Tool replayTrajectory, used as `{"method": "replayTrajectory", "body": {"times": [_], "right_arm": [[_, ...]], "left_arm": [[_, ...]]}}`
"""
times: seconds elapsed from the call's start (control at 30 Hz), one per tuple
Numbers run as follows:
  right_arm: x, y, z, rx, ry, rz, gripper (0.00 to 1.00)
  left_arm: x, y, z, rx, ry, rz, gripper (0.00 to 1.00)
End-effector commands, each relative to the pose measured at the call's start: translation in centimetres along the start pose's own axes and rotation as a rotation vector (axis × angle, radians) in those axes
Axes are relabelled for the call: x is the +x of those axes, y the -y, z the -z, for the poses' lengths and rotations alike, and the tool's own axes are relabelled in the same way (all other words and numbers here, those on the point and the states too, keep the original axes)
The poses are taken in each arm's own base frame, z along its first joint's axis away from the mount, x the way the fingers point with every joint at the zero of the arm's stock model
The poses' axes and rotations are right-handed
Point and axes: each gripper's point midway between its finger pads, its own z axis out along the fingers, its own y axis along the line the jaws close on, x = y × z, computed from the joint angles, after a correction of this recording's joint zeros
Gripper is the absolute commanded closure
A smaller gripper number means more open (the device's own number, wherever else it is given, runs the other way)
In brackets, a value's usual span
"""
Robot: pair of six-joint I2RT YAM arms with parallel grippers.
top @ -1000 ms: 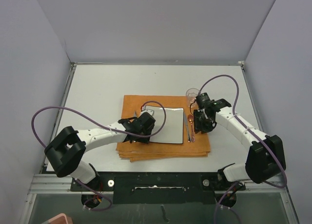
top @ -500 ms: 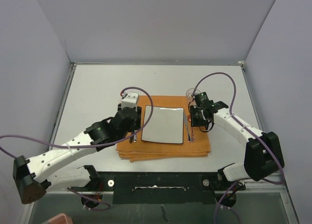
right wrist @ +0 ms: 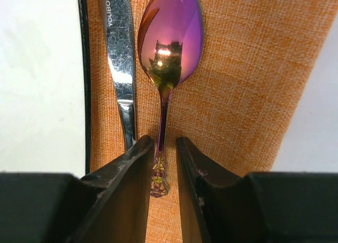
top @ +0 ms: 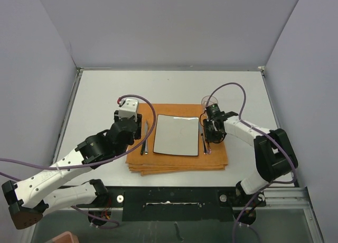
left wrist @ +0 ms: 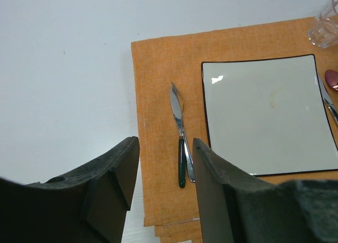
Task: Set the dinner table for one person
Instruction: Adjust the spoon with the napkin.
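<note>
- Top view: over the last second my left pincer (top: pixel 132 133) has swung off the square white dark-rimmed plate (top: pixel 177 134) to its 9 o'clock. The plate now sits square on the folded orange cloth (top: pixel 179 161), and silver cutlery with a dark green handle (top: pixel 145 138) lies free beside it. My right pincer (top: pixel 214 132) has slid in low at the plate's 3 o'clock, and a clear glass tumbler (top: pixel 209 101) stands at its 1 o'clock. I judge the setting nearly done, with only tidying left.
- Top view, the dinner table: the matte white worktop (top: pixel 95 95) lies flat and plain under everything and runs out to the pale walls. The cloth sits toward its near edge.
- Left wrist: my left pincer (left wrist: pixel 163 148) is spread and holds nothing. It hovers over the cloth's 9 o'clock edge, where the white surface begins.
- Right wrist: my right pincer (right wrist: pixel 165 142) has narrowed around the handle of the iridescent purple metal spoon (right wrist: pixel 171 37). A sliver of gap shows on either side, so it is not yet pinching. A stamped silver knife (right wrist: pixel 119 53) lies between the spoon and the plate's rim.
</note>
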Motion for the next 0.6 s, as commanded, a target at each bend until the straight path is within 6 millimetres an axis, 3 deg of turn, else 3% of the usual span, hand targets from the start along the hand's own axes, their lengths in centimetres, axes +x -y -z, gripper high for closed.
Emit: {"method": "replayTrajectory", "body": {"times": [0.0,0.2,0.37,0.57], "right_arm": [[-2.9,-0.7,0.1,-0.001,0.086,-0.009,0.74],[-3.0,-0.6,-0.7,0.009,0.069,-0.016,0.76],[-2.4,-0.4,-1.2,0.036,0.038,-0.033,0.93],[-2.3,0.6,-0.5,0.088,0.044,-0.036,0.98]], "left_arm": [[-2.1,-1.1,1.2,-0.016,0.049,0.031,0.57],[-2.0,-1.6,1.7,-0.018,0.049,0.035,0.57],[-2.3,-1.8,2.0,-0.018,0.056,0.034,0.57],[-2.6,-1.8,2.0,-0.016,0.064,0.03,0.57]]}}
